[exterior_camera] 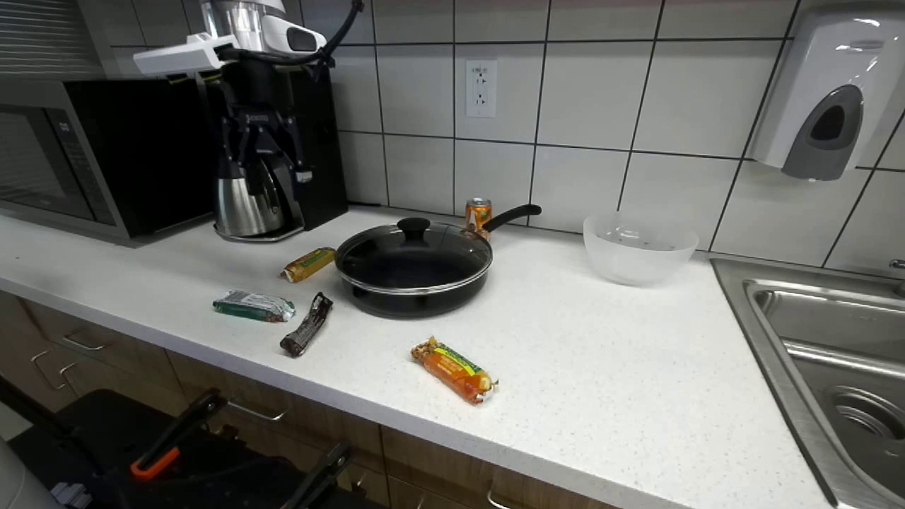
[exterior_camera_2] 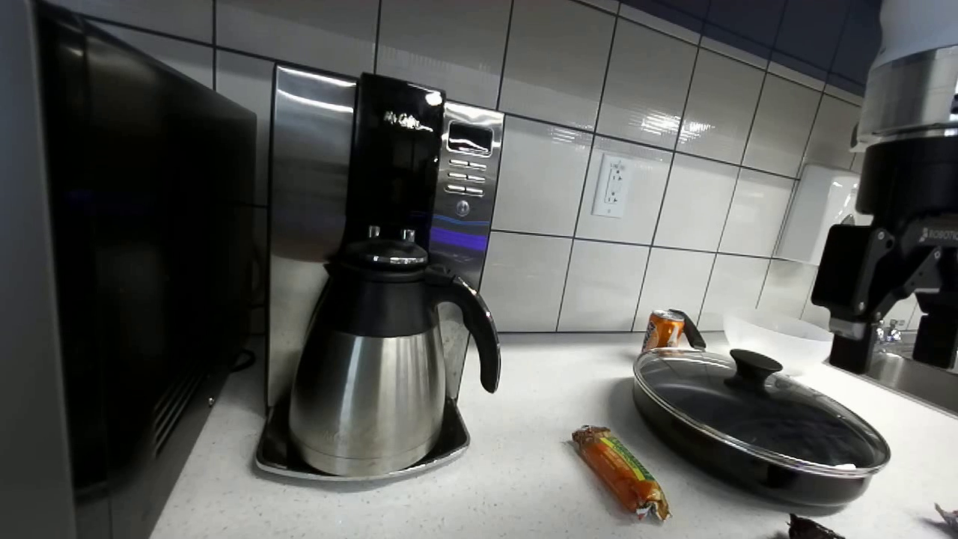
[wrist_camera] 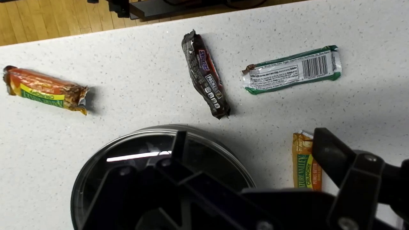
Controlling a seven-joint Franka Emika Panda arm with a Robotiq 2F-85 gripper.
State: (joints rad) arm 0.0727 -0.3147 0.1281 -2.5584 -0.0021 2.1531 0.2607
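- Hanging well above the surface [exterior_camera: 601,367] and pointing down, with jaws released, spread wide and empty.
- Nearest below, in the wrist view: a yellow-wrapped bar [wrist_camera: 305,166] lettered "Crunchy", partly hidden by one jaw, and a black pan [exterior_camera: 413,304], partly hidden by the other.
- Lying on the surface in both exterior views, between the pan and a coffee maker [exterior_camera_2: 397,172]: that same bar, apart from the jaws.
- On top of the pan: a glass lid [exterior_camera: 417,265] with a black knob [exterior_camera: 413,228]; angled toward the tile wall [exterior_camera: 594,85], a black handle [exterior_camera: 515,214].
- Between the pan and the front edge of the surface: a dark Snickers wrapper [wrist_camera: 206,75], with a green-and-silver wrapper [wrist_camera: 291,70] to one side, barcode up, and an orange-wrapped bar [wrist_camera: 43,89] to the other.
- Near the handle: an upright orange can [exterior_camera: 478,207].
- Farther along: a frosted bowl [exterior_camera: 640,254], then a metal sink [exterior_camera: 751,311].
- Seated in the coffee maker, near a black microwave [exterior_camera_2: 150,247]: a steel carafe [exterior_camera_2: 367,404].
- Mounted on the tile wall: an outlet [exterior_camera: 481,88] and a soap dispenser [exterior_camera: 831,78].
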